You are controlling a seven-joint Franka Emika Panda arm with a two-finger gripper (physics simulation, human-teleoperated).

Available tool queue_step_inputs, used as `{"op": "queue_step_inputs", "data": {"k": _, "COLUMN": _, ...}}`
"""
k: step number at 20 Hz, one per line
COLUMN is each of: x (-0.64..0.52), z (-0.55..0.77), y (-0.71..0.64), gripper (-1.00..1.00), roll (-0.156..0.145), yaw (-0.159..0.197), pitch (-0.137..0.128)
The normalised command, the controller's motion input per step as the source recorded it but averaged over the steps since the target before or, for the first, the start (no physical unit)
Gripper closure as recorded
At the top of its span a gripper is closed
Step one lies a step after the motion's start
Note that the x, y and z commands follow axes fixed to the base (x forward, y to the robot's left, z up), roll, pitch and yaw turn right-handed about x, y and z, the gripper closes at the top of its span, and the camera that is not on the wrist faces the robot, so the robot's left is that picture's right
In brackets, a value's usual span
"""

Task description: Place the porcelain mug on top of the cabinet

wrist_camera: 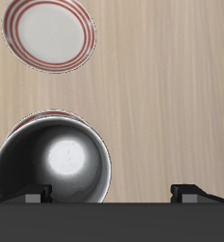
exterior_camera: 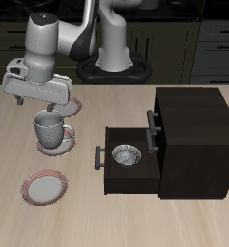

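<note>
Exterior view | porcelain mug (exterior_camera: 49, 127) directly beneath the jaws, seemingly untouched | jaws apart | cabinet (exterior_camera: 193, 140) well apart

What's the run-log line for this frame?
phase: approach | gripper: open, above porcelain mug | mug: on plate, ungrasped | cabinet: top bare

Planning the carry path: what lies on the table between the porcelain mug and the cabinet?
Exterior view: bare tabletop, then the cabinet's pulled-out drawer, holding a metallic bowl, faces the porcelain mug.
</note>
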Motion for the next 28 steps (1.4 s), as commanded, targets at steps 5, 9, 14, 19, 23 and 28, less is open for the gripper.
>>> {"op": "queue_step_inputs", "data": {"k": 5, "x": 0.08, "z": -0.38, "y": 0.00, "gripper": -1.00, "roll": -0.013, "yaw": -0.013, "pitch": 0.051}}
{"op": "queue_step_inputs", "data": {"k": 9, "x": 0.04, "z": -0.33, "y": 0.02, "gripper": -1.00, "roll": 0.002, "yaw": -0.011, "pitch": 0.043}}
{"op": "queue_step_inputs", "data": {"k": 14, "x": 0.07, "z": -0.43, "y": -0.04, "gripper": -1.00, "roll": 0.007, "yaw": -0.022, "pitch": 0.071}}
{"op": "queue_step_inputs", "data": {"k": 19, "x": 0.05, "z": -0.34, "y": -0.06, "gripper": 1.00, "roll": 0.015, "yaw": -0.032, "pitch": 0.051}}
{"op": "queue_step_inputs", "data": {"k": 23, "x": 0.05, "z": -0.05, "y": -0.01, "gripper": 1.00, "roll": 0.001, "yaw": -0.043, "pitch": 0.022}}
{"op": "queue_step_inputs", "data": {"k": 28, "x": 0.09, "z": -0.02, "y": 0.05, "gripper": 1.00, "roll": 0.001, "yaw": -0.016, "pitch": 0.010}}
